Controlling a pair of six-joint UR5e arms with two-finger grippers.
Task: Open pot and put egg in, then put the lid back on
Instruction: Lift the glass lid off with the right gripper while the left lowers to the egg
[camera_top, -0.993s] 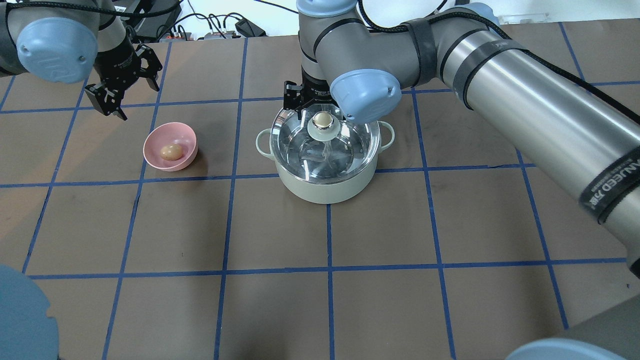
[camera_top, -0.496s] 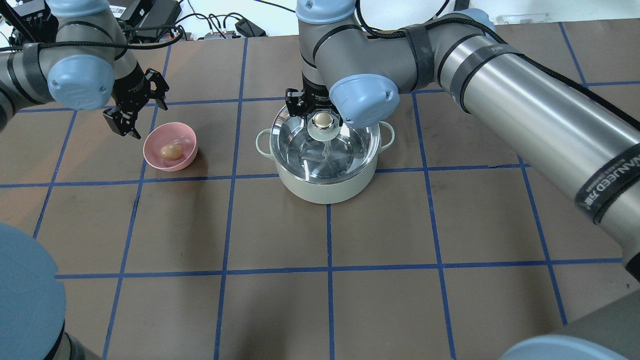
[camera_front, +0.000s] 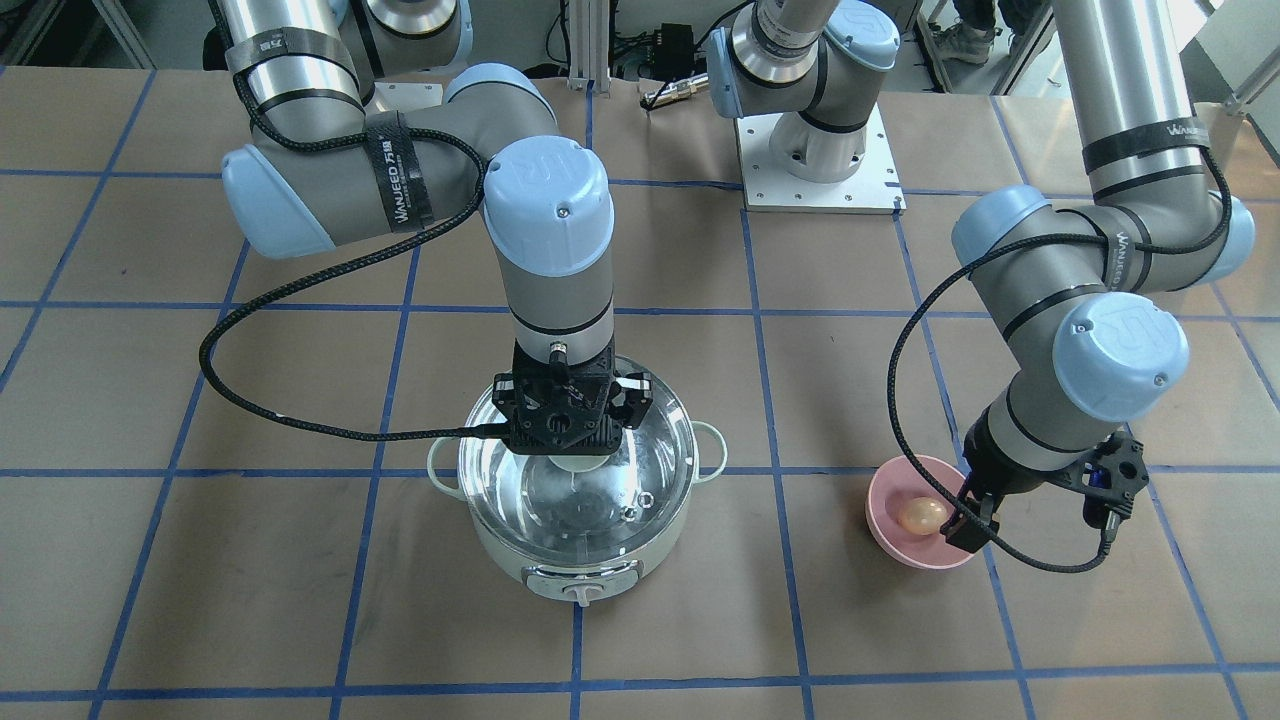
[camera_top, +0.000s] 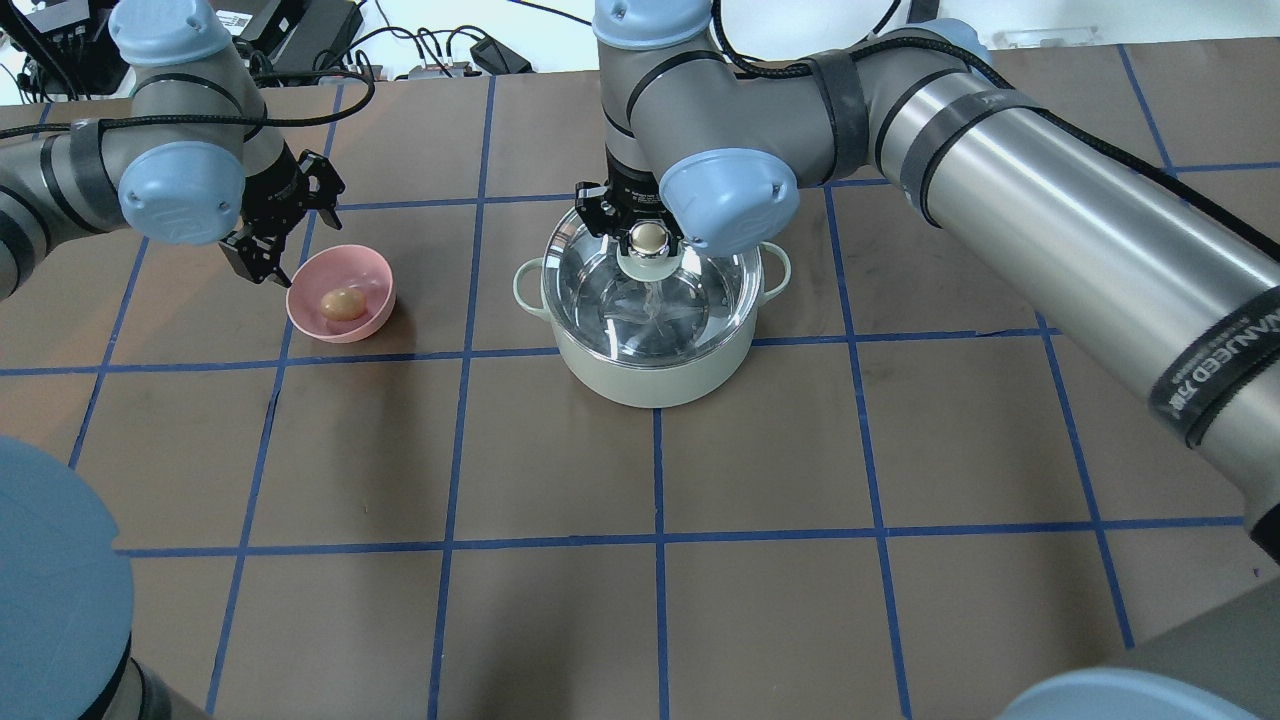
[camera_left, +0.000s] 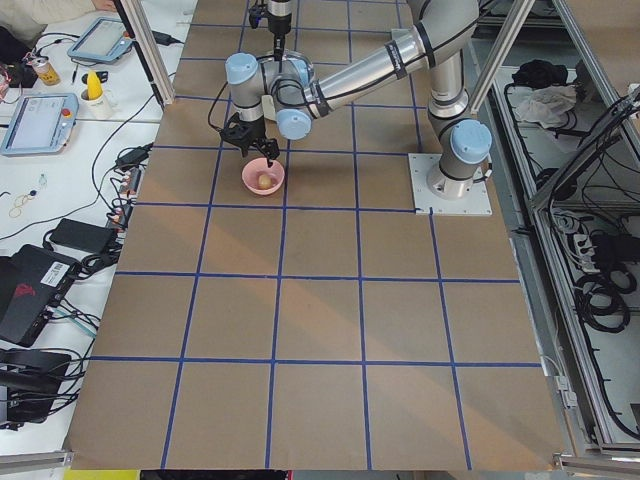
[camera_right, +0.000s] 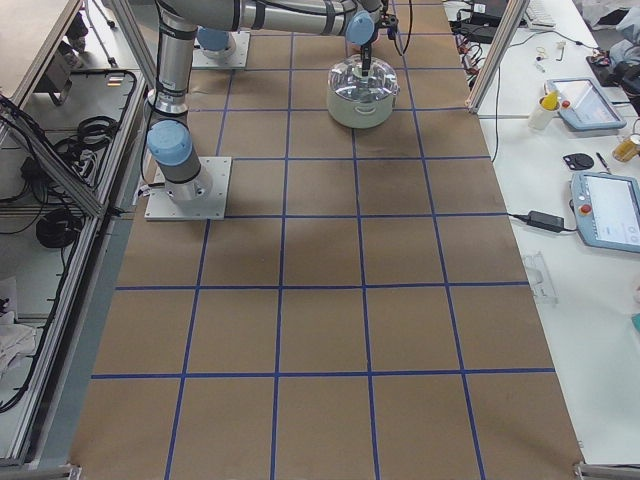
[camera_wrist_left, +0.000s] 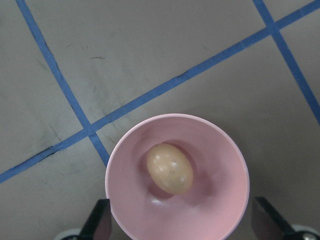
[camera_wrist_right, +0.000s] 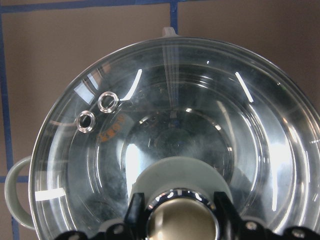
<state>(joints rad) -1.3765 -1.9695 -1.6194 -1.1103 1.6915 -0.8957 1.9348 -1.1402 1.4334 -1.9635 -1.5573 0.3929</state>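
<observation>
Nothing is done: the lid (camera_wrist_right: 165, 115) is clamped by the right hand (camera_wrist_right: 182, 212); the left hand (camera_wrist_left: 178, 220) is held apart near the egg (camera_wrist_left: 169, 168).

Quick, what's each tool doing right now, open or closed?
Left tool: open, empty, over the pink bowl holding the egg.
Right tool: closed on the lid at its knob; lid on the pot.

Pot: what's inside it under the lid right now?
Through the clear lid the pot shows only bare shiny steel, no egg. Its centre is hidden by the knob and the right gripper. The egg lies in the pink bowl.
</observation>
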